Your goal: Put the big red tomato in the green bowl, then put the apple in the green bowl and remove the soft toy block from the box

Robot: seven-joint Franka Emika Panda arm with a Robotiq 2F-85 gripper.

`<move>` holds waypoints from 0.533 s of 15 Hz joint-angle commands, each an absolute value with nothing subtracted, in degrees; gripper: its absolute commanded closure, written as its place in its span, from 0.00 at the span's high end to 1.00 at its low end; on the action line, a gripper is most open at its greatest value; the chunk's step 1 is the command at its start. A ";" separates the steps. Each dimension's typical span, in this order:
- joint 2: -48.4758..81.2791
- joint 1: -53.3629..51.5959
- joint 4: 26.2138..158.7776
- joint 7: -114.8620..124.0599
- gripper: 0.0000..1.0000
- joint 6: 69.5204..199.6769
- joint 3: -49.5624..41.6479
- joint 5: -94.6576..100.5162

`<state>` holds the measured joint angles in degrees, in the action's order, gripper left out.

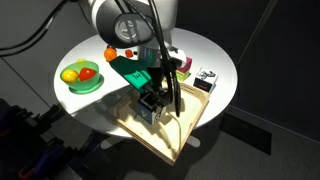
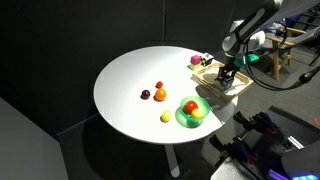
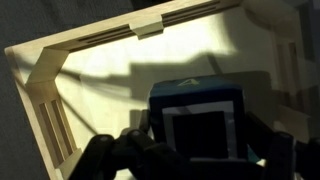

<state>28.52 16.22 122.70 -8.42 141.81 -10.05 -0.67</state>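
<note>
1. Light wood fills the wrist view: the box [image 3: 60, 100] with its low raised sides. On its floor sits the soft toy block [image 3: 195, 118], blue-sided, its white face with the dark square turned toward the camera.
2. Only that view brings the fingers [image 3: 105, 155] close. They are dark shapes low in the picture, standing apart with the block between them. It is too dim and blurred to tell whether they press on the block or merely flank it.
3. In both exterior views the gripper [image 1: 152, 100] reaches down inside the box. The jaws show there on either side of the block, but neither view settles the grip.
4. The exterior views give what the wrist camera misses. The green bowl [image 1: 80, 77] stands on the white round table [image 1: 215, 55], well apart from the box, with the big red tomato [image 1: 87, 72] and the apple [image 1: 69, 74] inside it.
5. In an exterior view a black-and-white block [image 1: 207, 80] and a pink block [image 1: 185, 65] lie near the box's edge. Whether they touch it I cannot tell.
6. Four small fruits [image 2: 160, 95] show in an exterior view, loose on the table near the bowl.
</note>
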 commanded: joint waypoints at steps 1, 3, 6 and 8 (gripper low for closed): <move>28.90 16.67 121.34 -9.01 0.59 141.07 -9.65 -0.91; 28.02 16.31 121.67 -8.77 0.43 140.84 -9.74 -0.58; 25.60 15.34 122.80 -8.23 0.24 140.41 -9.91 0.12; 23.99 14.47 123.46 -7.93 0.12 140.17 -9.90 0.51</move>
<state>27.48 15.44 122.35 -8.41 141.71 -9.95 -0.57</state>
